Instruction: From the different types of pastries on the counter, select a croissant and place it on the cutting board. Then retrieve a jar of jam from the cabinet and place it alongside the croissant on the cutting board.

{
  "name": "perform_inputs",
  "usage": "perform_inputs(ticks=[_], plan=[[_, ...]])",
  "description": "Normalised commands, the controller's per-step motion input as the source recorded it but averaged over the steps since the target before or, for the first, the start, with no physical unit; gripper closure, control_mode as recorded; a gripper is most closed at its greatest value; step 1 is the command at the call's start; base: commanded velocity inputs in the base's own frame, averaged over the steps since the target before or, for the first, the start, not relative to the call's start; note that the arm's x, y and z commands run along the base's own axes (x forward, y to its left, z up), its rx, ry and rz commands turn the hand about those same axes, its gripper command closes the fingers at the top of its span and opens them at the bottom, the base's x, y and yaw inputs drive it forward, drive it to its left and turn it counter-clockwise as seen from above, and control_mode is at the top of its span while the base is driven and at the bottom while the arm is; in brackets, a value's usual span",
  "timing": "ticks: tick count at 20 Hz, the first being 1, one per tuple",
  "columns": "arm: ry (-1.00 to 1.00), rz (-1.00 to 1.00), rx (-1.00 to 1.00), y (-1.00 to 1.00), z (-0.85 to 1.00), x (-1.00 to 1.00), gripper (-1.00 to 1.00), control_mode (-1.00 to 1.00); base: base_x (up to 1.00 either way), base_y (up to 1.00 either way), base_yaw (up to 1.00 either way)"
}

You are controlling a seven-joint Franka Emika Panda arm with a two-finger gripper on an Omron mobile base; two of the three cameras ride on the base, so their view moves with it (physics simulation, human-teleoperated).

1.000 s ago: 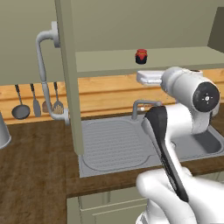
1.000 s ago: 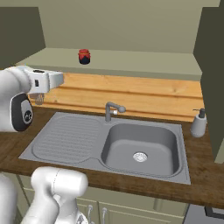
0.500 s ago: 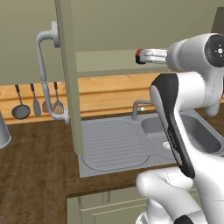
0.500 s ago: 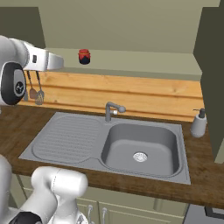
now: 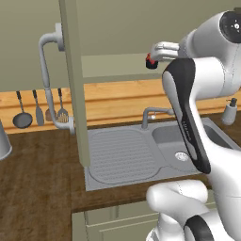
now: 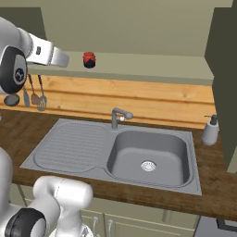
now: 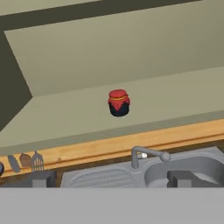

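Observation:
A small dark jar of jam [image 7: 118, 103] with a red lid stands upright on the shelf of the open cabinet [image 7: 65, 116]. It is the same jar [image 6: 89, 59] in the right base view. In the left base view the hand partly covers the jar [image 5: 149, 62]. My gripper [image 6: 65, 59] is raised to shelf height, just left of the jar and a short way in front of it. In the hand view the gripper [image 7: 113, 179] is open, with its fingertips [image 7: 41, 178] far apart and nothing between them. The croissant and the cutting board are out of view.
Below the shelf a grey sink [image 6: 152, 155] with a faucet [image 6: 118, 115] and a drainboard [image 6: 69, 146] is set in the wooden counter. A soap dispenser [image 6: 210, 131] stands at the right. Utensils [image 5: 37, 113] hang at the left. Open cabinet doors [image 5: 70, 80] [image 6: 224, 69] flank the shelf.
The arm has swung the hand up from above the sink to the height of the cabinet shelf, closer to the jar. The jaws have stayed wide and the jar has not moved.

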Motion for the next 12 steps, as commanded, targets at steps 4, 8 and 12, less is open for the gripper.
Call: perform_inputs(ticks=[4, 8, 12], plan=[[-0.07, 0.0, 0.0, -0.13, -0.15, 0.22, -1.0, -1.0, 0.0, 0.0, 0.0], [-0.14, 0.0, 0.0, -0.16, -0.27, 0.15, -1.0, -1.0, 0.0, 0.0, 0.0], [-0.04, 0.02, 0.0, -0.28, -0.1, 0.18, -1.0, -1.0, 0.0, 0.0, 0.0]])
